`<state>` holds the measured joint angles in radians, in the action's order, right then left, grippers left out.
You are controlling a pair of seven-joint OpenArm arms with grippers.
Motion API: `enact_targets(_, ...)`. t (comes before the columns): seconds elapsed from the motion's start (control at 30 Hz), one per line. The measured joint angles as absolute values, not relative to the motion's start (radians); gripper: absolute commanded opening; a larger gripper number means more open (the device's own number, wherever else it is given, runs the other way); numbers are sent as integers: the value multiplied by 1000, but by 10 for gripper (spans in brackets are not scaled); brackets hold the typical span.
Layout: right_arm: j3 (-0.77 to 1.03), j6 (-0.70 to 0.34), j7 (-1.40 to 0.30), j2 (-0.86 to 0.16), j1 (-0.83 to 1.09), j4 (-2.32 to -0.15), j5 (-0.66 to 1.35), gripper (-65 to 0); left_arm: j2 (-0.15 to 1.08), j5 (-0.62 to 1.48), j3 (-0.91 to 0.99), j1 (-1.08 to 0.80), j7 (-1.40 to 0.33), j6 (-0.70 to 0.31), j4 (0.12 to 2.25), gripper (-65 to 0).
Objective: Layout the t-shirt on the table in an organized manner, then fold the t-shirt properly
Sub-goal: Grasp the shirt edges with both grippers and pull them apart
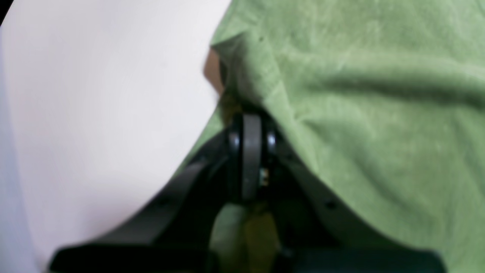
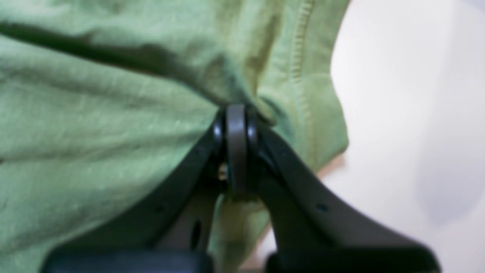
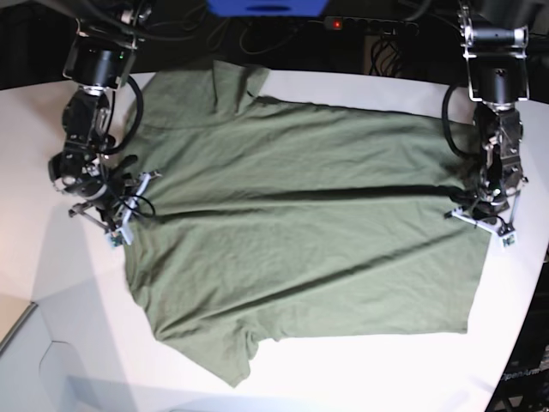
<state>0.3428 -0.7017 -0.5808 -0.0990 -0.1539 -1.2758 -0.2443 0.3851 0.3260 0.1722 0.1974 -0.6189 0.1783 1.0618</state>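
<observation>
Left gripper [image 1: 251,113] was clamped on the t-shirt [image 1: 360,113] edge, jaws together with cloth bunched between them, white table [image 1: 94,113] just beside. Right gripper [image 2: 237,110] was likewise pinched shut on the t-shirt [image 2: 94,132] near a stitched hem, table [image 2: 398,113] beside it. In the base view the left gripper [image 3: 491,204] gripped the shirt's right edge and the right gripper [image 3: 120,196] the opposite edge, well apart. The t-shirt [image 3: 300,232] lay spread, wrinkled, across the table [image 3: 51,292] between both grippers, a crease running across between them.
</observation>
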Motion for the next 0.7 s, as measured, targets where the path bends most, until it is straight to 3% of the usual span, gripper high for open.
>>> enact_targets(0.57, 404, -687, -567, -81, -51, -1375, -253, -650, 410, 341, 176, 118, -572, 161, 1090, -650)
enact_targets(0.7, 404, -687, -568, -81, -39, -1386, -248, -650, 424, 337, 178, 67, -645, 164, 1168, -646)
